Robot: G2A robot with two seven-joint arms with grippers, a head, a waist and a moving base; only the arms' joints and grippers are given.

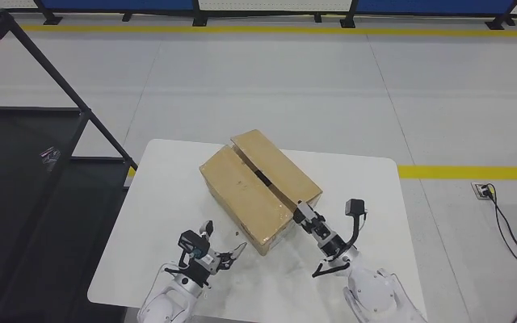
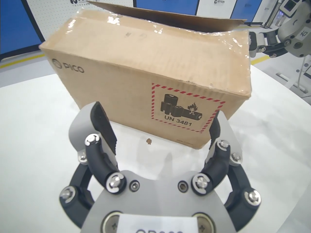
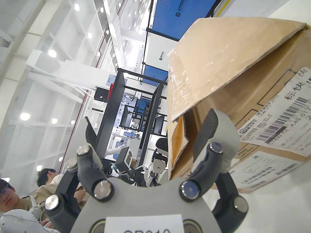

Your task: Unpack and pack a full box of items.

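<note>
— Cardboard box (image 1: 257, 187), plain brown, sits askew at the middle of the white table (image 1: 161, 218). Where are the grippers?

— Both at its near side. The left gripper (image 2: 158, 112) hovers just short of the long wall bearing the red-bordered hazard label (image 2: 187, 112). Its fingers are spread wide, grip nothing and are apart from the box.

— Anything on the table there?

— A small brown speck (image 2: 148, 141), just in front of that wall.

— And the right one?

— The right gripper (image 3: 149, 122) is at the box's end wall, near the white shipping label (image 3: 279, 122). Its fingers are spread too. The corner of a top flap (image 3: 213, 66), slightly lifted, lies between them. Whether a pad touches the cardboard, I cannot tell.

— Is the box open?

— From above, the top flaps nearly meet along a narrow dark seam (image 1: 260, 176). Clear tape (image 2: 155, 29) shines on the top.
</note>
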